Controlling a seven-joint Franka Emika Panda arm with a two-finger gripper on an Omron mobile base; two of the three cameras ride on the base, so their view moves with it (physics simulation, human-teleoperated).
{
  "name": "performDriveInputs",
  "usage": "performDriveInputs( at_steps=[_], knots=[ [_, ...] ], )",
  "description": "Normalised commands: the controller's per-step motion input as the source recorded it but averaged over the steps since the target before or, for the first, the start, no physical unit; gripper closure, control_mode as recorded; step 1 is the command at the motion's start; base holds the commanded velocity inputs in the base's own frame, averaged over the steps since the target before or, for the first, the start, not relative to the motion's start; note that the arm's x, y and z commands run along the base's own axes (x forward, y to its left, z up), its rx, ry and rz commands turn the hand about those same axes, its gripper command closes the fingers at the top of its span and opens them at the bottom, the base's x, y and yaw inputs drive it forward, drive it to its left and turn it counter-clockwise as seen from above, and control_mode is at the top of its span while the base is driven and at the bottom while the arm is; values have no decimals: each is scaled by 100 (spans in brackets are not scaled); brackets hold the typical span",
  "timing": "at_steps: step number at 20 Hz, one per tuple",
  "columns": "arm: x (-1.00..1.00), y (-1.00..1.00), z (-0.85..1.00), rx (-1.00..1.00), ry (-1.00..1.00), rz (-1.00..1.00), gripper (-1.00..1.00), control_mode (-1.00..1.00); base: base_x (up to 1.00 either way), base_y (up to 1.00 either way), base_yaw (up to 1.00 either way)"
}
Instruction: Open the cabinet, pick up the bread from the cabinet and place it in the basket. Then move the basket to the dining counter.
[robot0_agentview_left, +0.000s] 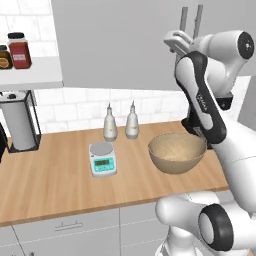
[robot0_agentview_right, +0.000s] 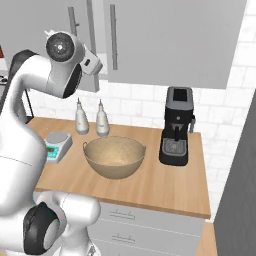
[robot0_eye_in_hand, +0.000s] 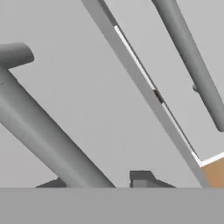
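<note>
- Gripper (robot0_eye_in_hand: 103, 181): fingers narrowed around the left bar handle (robot0_eye_in_hand: 39, 131) of the cabinet (robot0_agentview_right: 175, 40), door nearly shut.
- Basket (robot0_agentview_right: 114, 157): on the wood worktop (robot0_agentview_right: 165, 185), between scale (robot0_agentview_left: 103, 158) and coffee machine (robot0_agentview_right: 176, 126).

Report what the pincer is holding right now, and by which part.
The pincer is closed on the cabinet door's bar handle, gripping the bar near its end. The door looks slightly ajar.

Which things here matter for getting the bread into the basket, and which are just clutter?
For the job:
light-grey wall cabinet
silver bar handle
round tan basket
gripper

Just lying about:
small white scale
two white bottles
black coffee machine
</note>
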Motion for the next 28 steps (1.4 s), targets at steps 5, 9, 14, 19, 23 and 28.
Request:
performDriveInputs(
  at_steps=[5, 9, 14, 19, 23, 28],
  knots=[
    [-100, 25, 16, 0, 0, 0, 100, -100, 0, 0, 0],
    [-100, 56, 15, 0, 0, -2, 100, -100, 0, 0, 0],
    [-100, 82, 2, 0, 0, -4, -100, -100, 0, 0, 0],
    [-98, 29, 0, 0, 0, -2, -100, -100, 0, 0, 0],
    [-100, -54, 18, 0, 0, -2, -100, -100, 0, 0, 0],
    [-85, -51, 13, 4, 1, -1, -100, -100, 0, 0, 0]
  ],
)
